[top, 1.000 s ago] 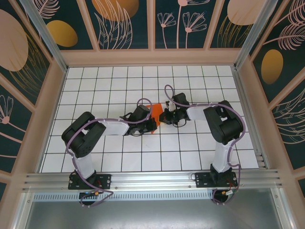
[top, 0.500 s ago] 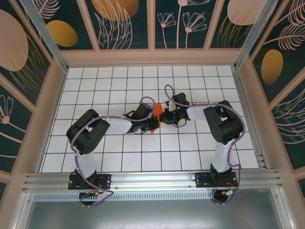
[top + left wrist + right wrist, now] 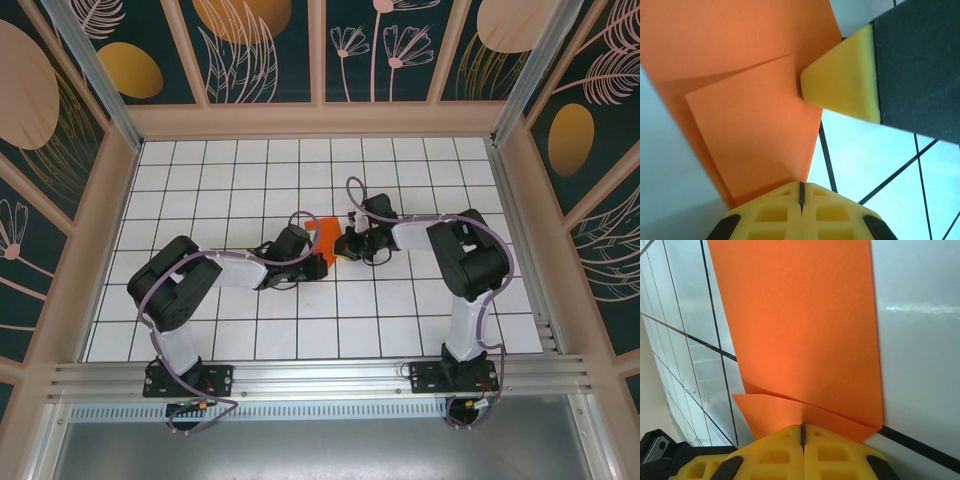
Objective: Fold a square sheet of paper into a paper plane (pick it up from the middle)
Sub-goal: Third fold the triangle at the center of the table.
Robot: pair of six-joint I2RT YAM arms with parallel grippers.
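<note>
- Two hands on one sheet right now. Your left hand (image 3: 801, 192) has its jaws pressed fully together on the near edge of the orange paper (image 3: 755, 60), with no gap between them.
- Your right hand (image 3: 802, 432) is the same story: jaws closed tight on the paper's edge, with a small curled layer (image 3: 770, 407) just above the pinch.
- From the left wrist camera you can see one right fingertip (image 3: 840, 82) touching the paper right beside a folded flap (image 3: 750, 130), so the two grips sit very close together.
- The paper is around the middle of the table (image 3: 200, 180), between the two wrists, and already creased with at least one layer doubled over. I can't tell whether it's lifted or lying flat.
- Handling-wise, my guess is it's feather-light and floppy. Weight is no issue, but it'll sag or twist, and it could tear if the hands pull apart. It'll also take any crease you press in, wrong ones included.
- I'd hold it by an edge or a folded layer, where it's stiffer, and keep the grips close. A single-layer middle will just buckle.
</note>
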